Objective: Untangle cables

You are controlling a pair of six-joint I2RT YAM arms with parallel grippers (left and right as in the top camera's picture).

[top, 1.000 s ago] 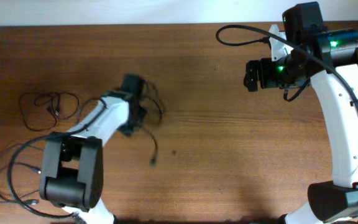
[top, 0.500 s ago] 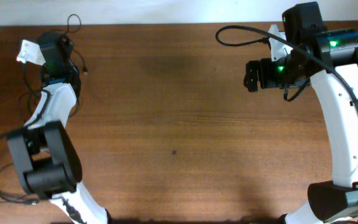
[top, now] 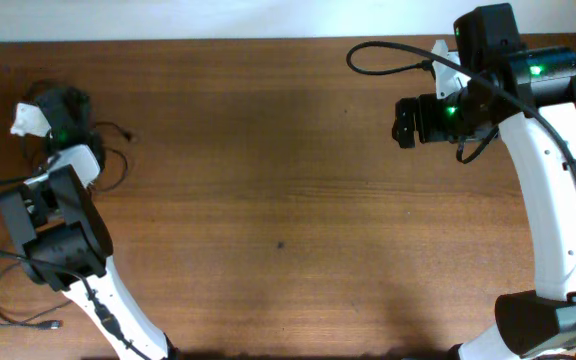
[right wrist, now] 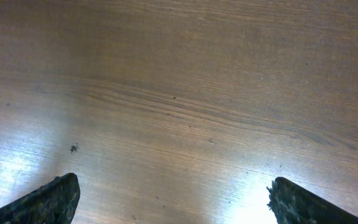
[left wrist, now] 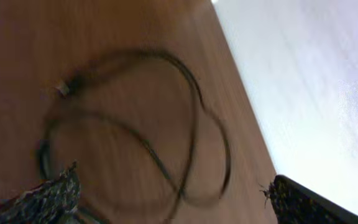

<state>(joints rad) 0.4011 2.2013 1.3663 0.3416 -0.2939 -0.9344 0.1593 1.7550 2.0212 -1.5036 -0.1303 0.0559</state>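
1. The left gripper was released. In its wrist view the two fingertips sat at the opposite lower corners of the picture, spread wide, with nothing clamped between them.
2. Seen from overhead, the left arm was folded back toward the far left corner of the table, with its wrist close to the left edge.
3. The cables lay on the wood beneath the spread jaws as thin black loops crossing one another. One small silvery plug end showed at the upper left of the loops. That view was blurred, so the number of wires could not be told.
4. From overhead, the same thin loops lay just beside the left arm's wrist, near the left edge and toward the far left corner.
5. In the left wrist view the loops came near the table's edge, and a pale surface lay beyond that edge.
6. The right gripper was also released. Its fingertips were wide apart, with only bare wood under them.
7. From overhead, the right arm reached toward the far right corner, and its gripper was well apart from the cables.
8. A thicker black cord looped near the far edge beside the right arm.
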